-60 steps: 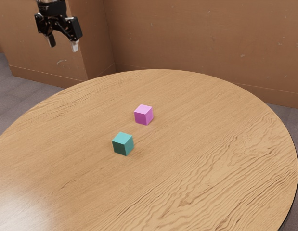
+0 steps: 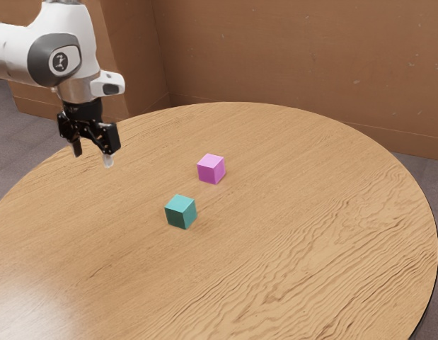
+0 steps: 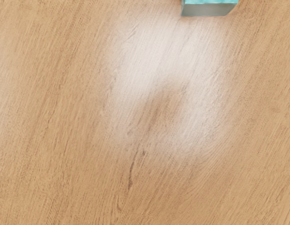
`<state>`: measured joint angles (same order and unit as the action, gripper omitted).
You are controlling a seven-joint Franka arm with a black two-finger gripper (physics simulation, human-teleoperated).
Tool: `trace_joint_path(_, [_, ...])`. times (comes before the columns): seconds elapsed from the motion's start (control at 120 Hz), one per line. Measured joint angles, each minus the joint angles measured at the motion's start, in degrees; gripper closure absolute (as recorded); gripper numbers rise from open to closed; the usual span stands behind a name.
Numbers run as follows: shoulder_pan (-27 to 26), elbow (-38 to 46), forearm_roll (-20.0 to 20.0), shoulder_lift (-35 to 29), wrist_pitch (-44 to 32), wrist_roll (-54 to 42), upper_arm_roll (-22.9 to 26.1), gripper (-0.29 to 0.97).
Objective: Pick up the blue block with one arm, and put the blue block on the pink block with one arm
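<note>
Teal-blue block (image 2: 180,211) sits on the round wooden desk (image 2: 310,255), near the pink block (image 2: 211,168) but not touching it (bare wood grain between them). Black fingers (image 2: 107,157) hang spread apart and empty above the desk's rim at the exterior view's left, well apart from both blocks. The white arm (image 2: 35,49) carries a round emblem (image 2: 60,60), too small to read. Brown wall (image 2: 296,57) stands behind.

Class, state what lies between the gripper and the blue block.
Nothing but bare table, seen in the exterior view, separates the gripper from the blue block.
</note>
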<state>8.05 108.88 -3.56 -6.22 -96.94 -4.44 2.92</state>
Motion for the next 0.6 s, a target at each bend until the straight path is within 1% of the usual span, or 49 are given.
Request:
trace_joint_path(0.05, [0.2, 0.8, 0.0, 1.0, -2.6, 0.0, 0.0, 0.00])
trace_joint_path(0.1, [0.3, 0.7, 0.2, 3.7, -5.5, 0.0, 0.0, 0.00])
trace_joint_path(0.192, [0.2, -0.8, 1.7, 9.0, -10.8, 0.0, 0.1, 0.00])
trace_joint_path(0.275, [0.1, -1.7, 2.9, 12.3, -15.0, 0.0, 0.2, 0.00])
trace_joint_path(0.425, [-0.7, -2.0, 5.1, 17.2, -20.3, 0.1, 0.7, 0.00])
trace_joint_path(0.6, [-2.0, -1.9, 7.6, 21.4, -25.1, 0.1, 1.2, 0.00])
